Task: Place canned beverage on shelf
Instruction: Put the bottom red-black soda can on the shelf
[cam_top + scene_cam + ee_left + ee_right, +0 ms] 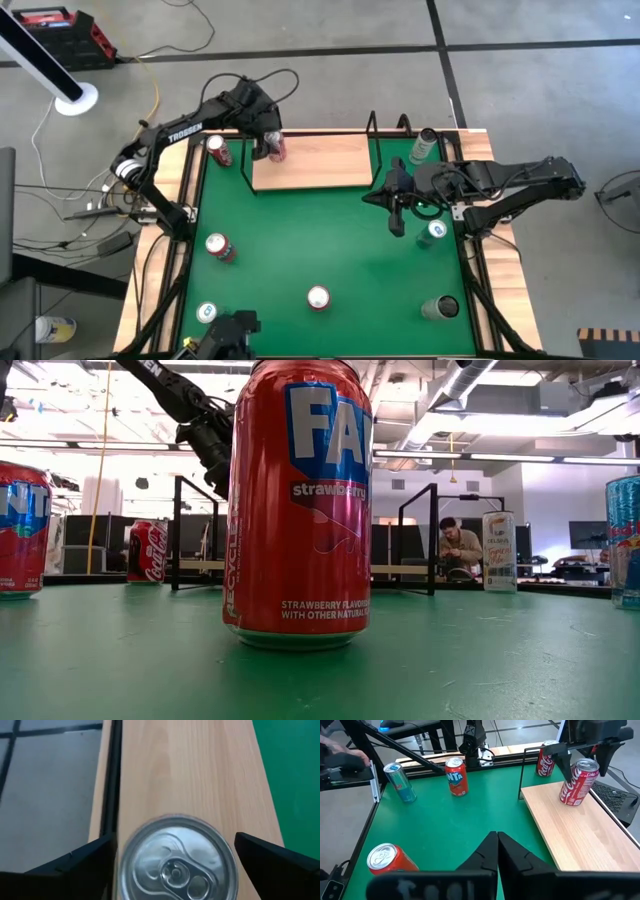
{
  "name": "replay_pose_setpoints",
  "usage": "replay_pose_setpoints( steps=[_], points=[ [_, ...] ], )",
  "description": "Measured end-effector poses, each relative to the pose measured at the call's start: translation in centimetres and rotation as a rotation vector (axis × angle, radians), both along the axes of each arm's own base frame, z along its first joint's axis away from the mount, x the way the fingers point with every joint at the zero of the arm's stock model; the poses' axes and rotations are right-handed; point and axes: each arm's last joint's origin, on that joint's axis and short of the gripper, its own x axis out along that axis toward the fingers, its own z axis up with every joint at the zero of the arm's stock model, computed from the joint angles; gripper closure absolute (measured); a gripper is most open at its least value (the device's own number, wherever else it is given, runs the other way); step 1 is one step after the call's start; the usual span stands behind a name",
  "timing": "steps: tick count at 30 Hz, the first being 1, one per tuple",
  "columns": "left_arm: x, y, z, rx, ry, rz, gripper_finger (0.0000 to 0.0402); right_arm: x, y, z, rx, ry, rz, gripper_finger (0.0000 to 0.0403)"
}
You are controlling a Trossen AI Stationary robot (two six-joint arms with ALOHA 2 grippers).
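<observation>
Right now the key relation: red cola can [275, 147] stands upright on the shelf [320, 162], at the board's far-left corner, and the left gripper [268, 133] sits directly over it, so the can's long axis runs vertical, straight up between the fingers. In the left wrist view the can top [176, 861] shows centred between two dark fingers [75, 870], w/ clear gaps either side: jaws spread apart, not touching the can. Right wrist view agrees: can [577, 782] has its base on the pale board, fingers flanking its upper part w/o clamping.

From table centre the can lies at approx 11 o'clock; the board runs from there across toward 1 o'clock, rest of it bare.

Judgement: placement looks done, can released. Coming move is prob the left jaws closing again at the can; any sideways drift risks clipping the rim and tipping it.

Right gripper [397, 222] waits near 2 o'clock over the green mat, fingers pressed together, holding nothing. Left arm is far nearer the can; right is well apart from it.
</observation>
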Motion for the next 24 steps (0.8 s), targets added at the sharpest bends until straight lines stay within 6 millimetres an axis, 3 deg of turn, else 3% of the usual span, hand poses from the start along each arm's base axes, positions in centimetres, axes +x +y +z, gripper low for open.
replay_pose_setpoints(
  steps=[11,16,20,24],
  points=[
    [0.9,-1.9,4.5,0.165,-0.200,-0.006,0.0026,0.0,0.0,0.0,0.000,0.000,0.000,0.0381],
    [2.2,-3.9,4.5,0.125,-0.172,-0.036,0.0032,0.0,0.0,0.0,-0.002,0.001,0.001,0.0372],
    [3.2,-5.3,4.0,0.214,-0.058,-0.064,0.0073,0.0,0.0,0.0,-0.007,0.001,0.004,0.0366],
    [4.0,-6.2,4.0,0.298,0.014,-0.033,0.0155,0.0,-0.1,0.0,-0.020,0.003,0.004,0.0371]
  ],
)
